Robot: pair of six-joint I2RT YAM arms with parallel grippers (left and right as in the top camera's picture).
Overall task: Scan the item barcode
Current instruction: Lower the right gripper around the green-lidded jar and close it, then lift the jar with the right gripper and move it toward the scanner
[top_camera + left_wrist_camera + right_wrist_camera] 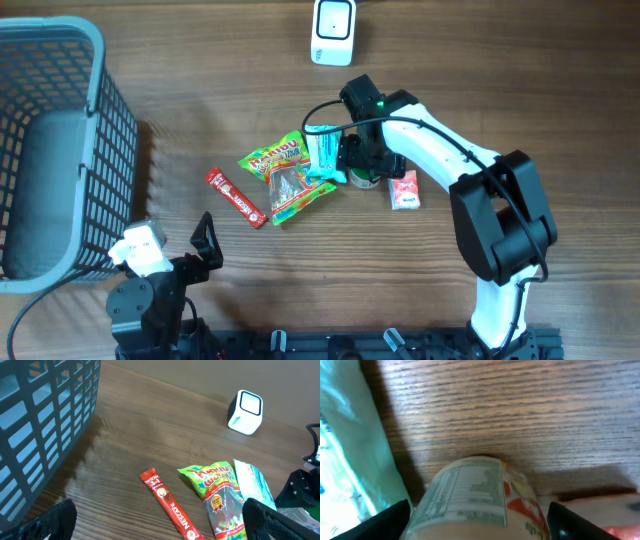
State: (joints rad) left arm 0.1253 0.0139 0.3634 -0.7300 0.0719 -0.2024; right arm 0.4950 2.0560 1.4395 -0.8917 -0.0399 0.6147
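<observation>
Right claw (479, 510): mine, down low over the clutter in the middle of the table (200, 80), arm stretched in from the right edge.
Right claw fingers (385, 522): spread wide, one on each side of a small can (475, 495). Each tip sits right at the can's flank. I cannot tell whether they are pressing on it or only standing beside it.
Can: pale label, a panel of fine print faces my wrist camera, red and yellow artwork round to the right. It rests on the wood. From above my wrist hides most of it.
Can's neighbours: a teal and white packet (322, 150) lies just beside it on the left, and a small pink pack (404, 190) just beside it on the right.
Gummy bag (283, 172): green and yellow, flat on the table, touching the teal packet's left edge.
Red stick sachet (235, 197): lies diagonally, left of the gummy bag, apart from it.
Scanner (333, 30): white box with a dark window, at the far edge of the table, well apart from the can and beyond my wrist.
Basket (95, 60): grey-blue mesh, standing at the far left side.
Left claw (157, 522): hovers at the near left corner beside the basket, fingers spread fully apart, nothing between them.
</observation>
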